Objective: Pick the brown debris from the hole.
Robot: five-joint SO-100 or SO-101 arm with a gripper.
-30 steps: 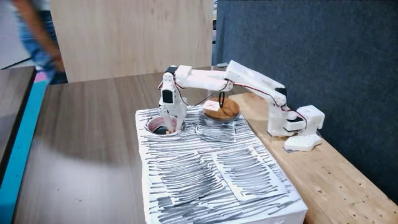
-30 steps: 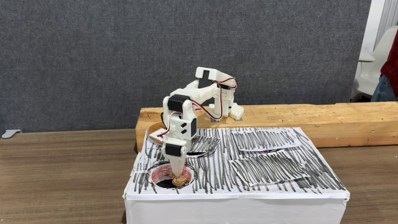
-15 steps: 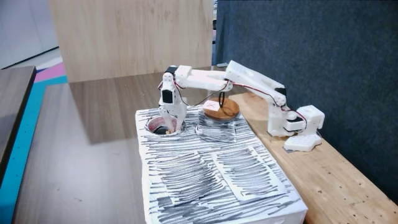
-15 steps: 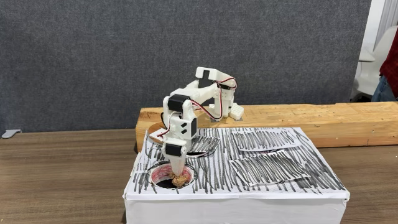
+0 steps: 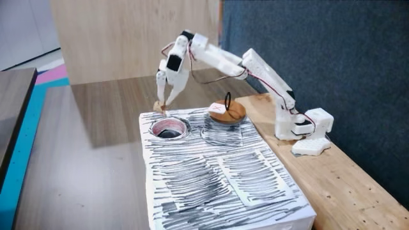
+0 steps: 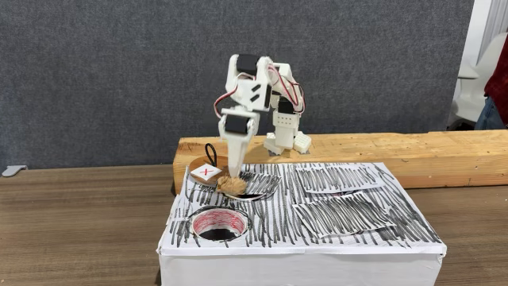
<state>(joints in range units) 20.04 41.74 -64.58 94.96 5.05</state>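
My gripper [image 5: 162, 106] [image 6: 234, 176] is shut on the brown debris [image 5: 159, 106] [image 6: 232, 186], a small tan lumpy wad held at the fingertips, clear of the striped box top. In a fixed view the wad hangs over the box's far left edge, just beyond the hole [image 5: 185, 128]. In the other it hangs above and behind the hole [image 6: 197, 216], in front of the scribbled ring. The hole's dark opening with its pinkish rim has nothing in it that I can see.
The white box [image 5: 211, 179] [image 6: 349, 210] is scribbled with black stripes. The round wooden disc [image 5: 227, 113] [image 6: 206, 172] with a black loop handle lies by the grey-scribbled ring [image 5: 220, 134] [image 6: 260, 187]. The arm's base [image 5: 295, 124] [image 6: 286, 141] stands on a wooden beam [image 5: 332, 185] [image 6: 397, 147].
The gripper has risen out of the hole with the brown debris in it and swung up and away past the hole's far side. The hole now shows dark.
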